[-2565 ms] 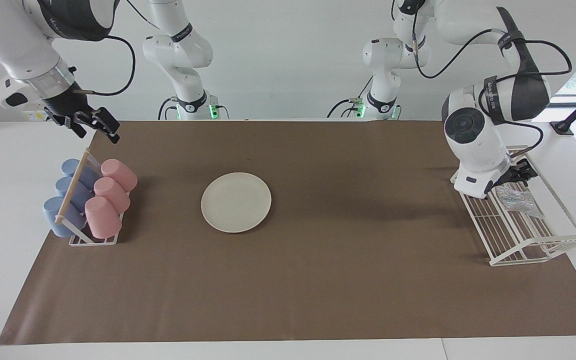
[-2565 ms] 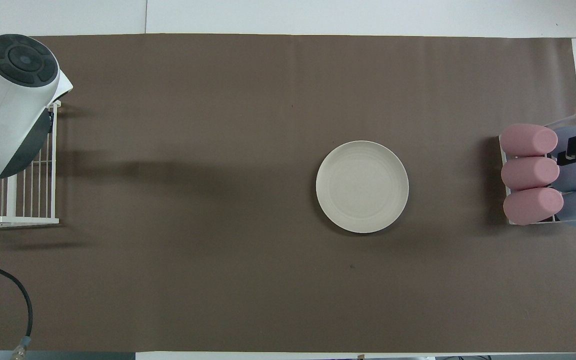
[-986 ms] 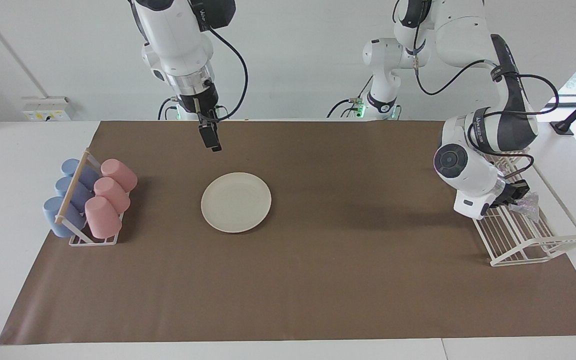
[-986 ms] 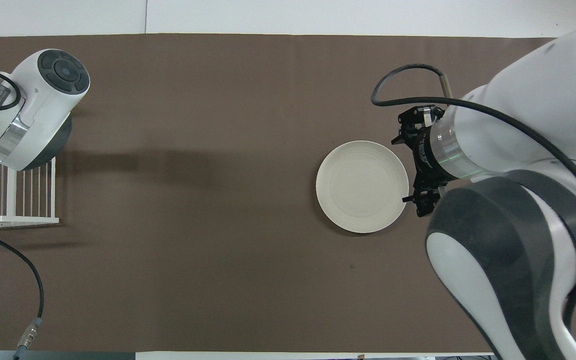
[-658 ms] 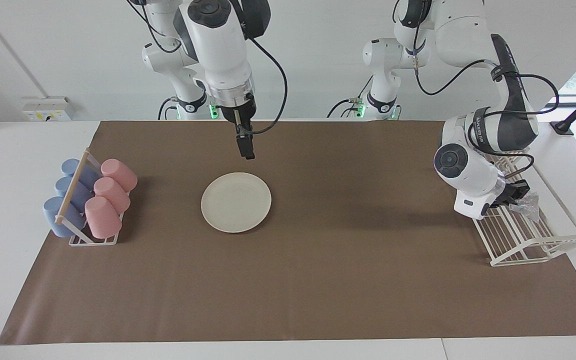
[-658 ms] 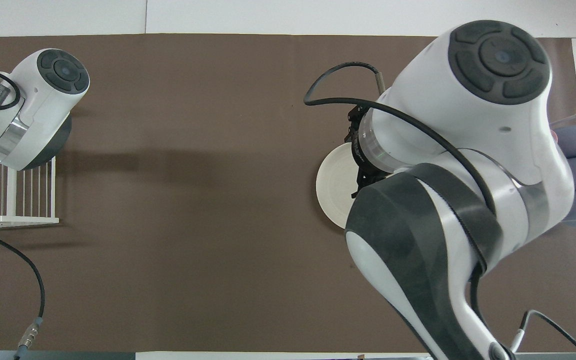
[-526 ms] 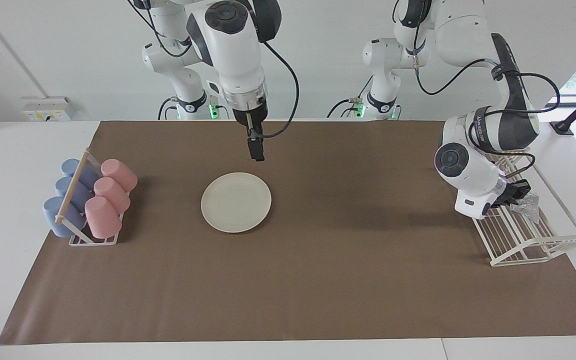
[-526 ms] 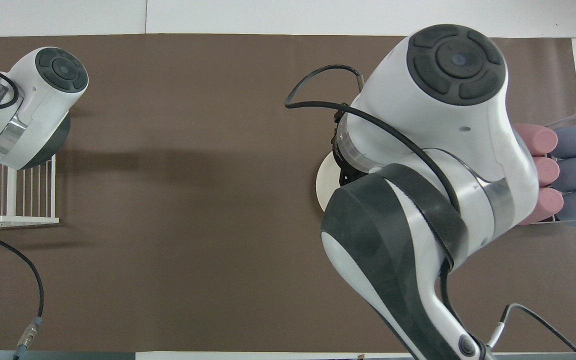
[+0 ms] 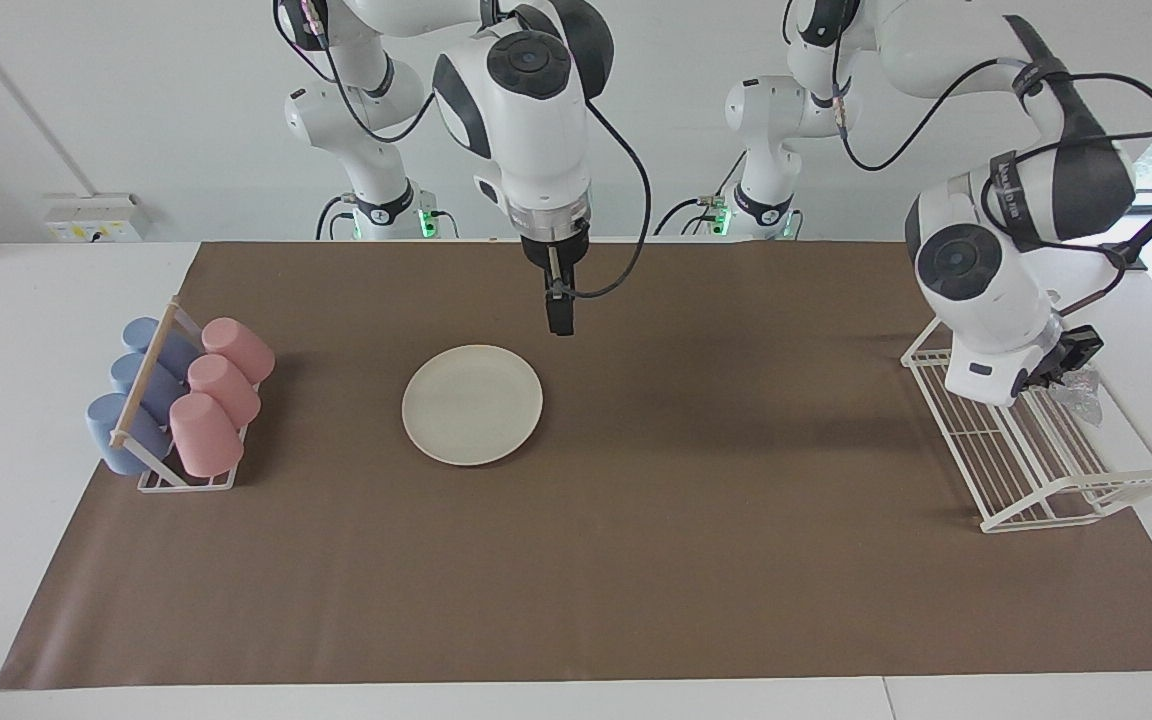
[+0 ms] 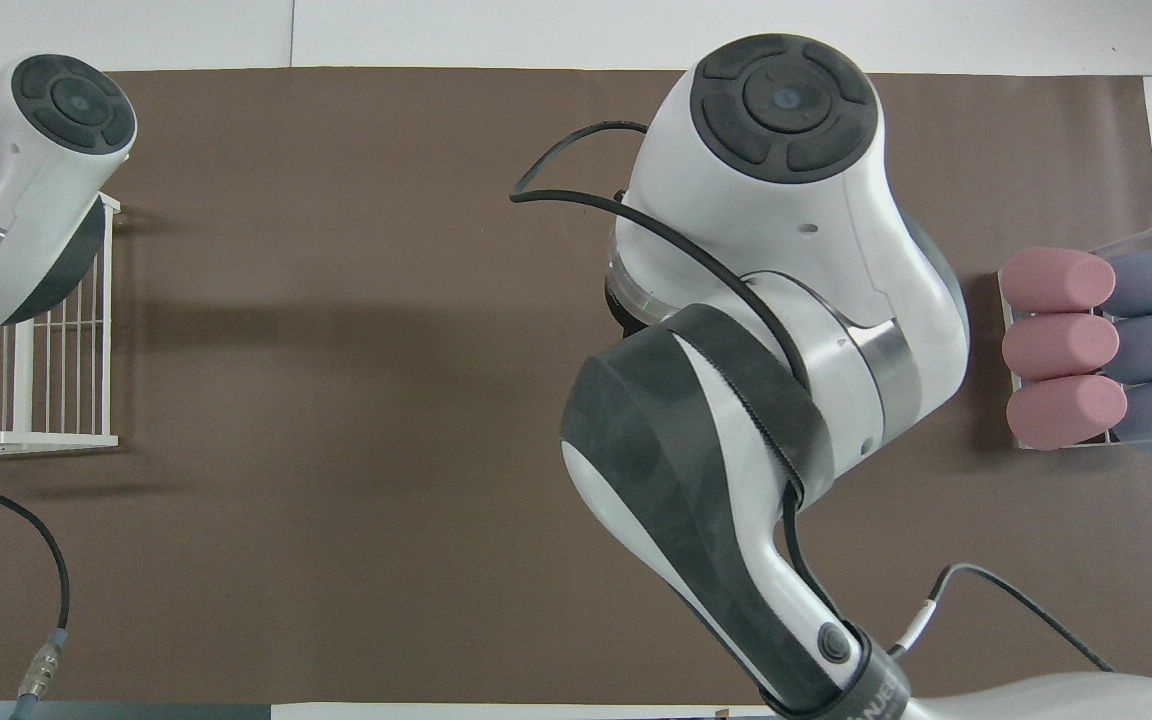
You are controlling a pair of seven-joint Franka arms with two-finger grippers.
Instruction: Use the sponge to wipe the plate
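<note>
The cream-white plate [image 9: 472, 404] lies flat on the brown mat, and the right arm hides it in the overhead view. My right gripper [image 9: 560, 318] hangs pointing down over the mat, just off the plate's rim toward the left arm's end. It is empty and apart from the plate. My left gripper [image 9: 1069, 368] is up over the white wire rack [image 9: 1036, 470], shut on the silvery sponge [image 9: 1083, 388], which hangs clear of the rack. Both grippers are hidden under their own arms in the overhead view.
A rack of pink and blue cups [image 9: 179, 396] stands at the right arm's end and also shows in the overhead view [image 10: 1096, 340]. The wire rack shows in the overhead view [image 10: 26, 400]. The brown mat [image 9: 636, 560] covers most of the table.
The right arm has swung from above the cup rack across to beside the plate. The left gripper has closed on the sponge in the wire rack and lifted it.
</note>
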